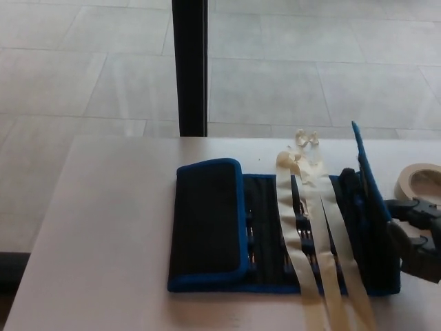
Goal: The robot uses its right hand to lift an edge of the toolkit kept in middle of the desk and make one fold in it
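One hand in frame: the right hand [417, 231] comes in from the right edge, low, black fingers [406, 207] curled against the outer face of the toolkit's right flap [368, 189]. Contact looks like a pinch or push on that flap, but the thumb side is hidden behind the fabric, so a full grasp is not confirmable; fingers are clearly on the flap, not spread free. Left hand not visible. Toolkit [275, 234] sits mid-desk toward the right, a black roll-up pouch with blue trim. Its left flap [207, 227] is folded flat over the body, blue border showing along its right edge. Right flap stands nearly upright, edge-on to the camera, tilted slightly leftward over the open middle section. Middle section lies flat and open; dark tools with blue accents [358, 200] sit in its pockets, individual types too dark to identify. Three cream straps [324, 234] run lengthwise across the open section from a knotted end [303, 141] just beyond the far edge of the pouch, over the near edge and out of the bottom of the frame. Roll of tape [417, 179] lies on the desk just right of the raised flap, behind the hand, partly cut off by the frame edge. Desk [110, 234] is a pale surface; beyond it a tiled floor [289, 69] and a dark vertical post [189, 65].
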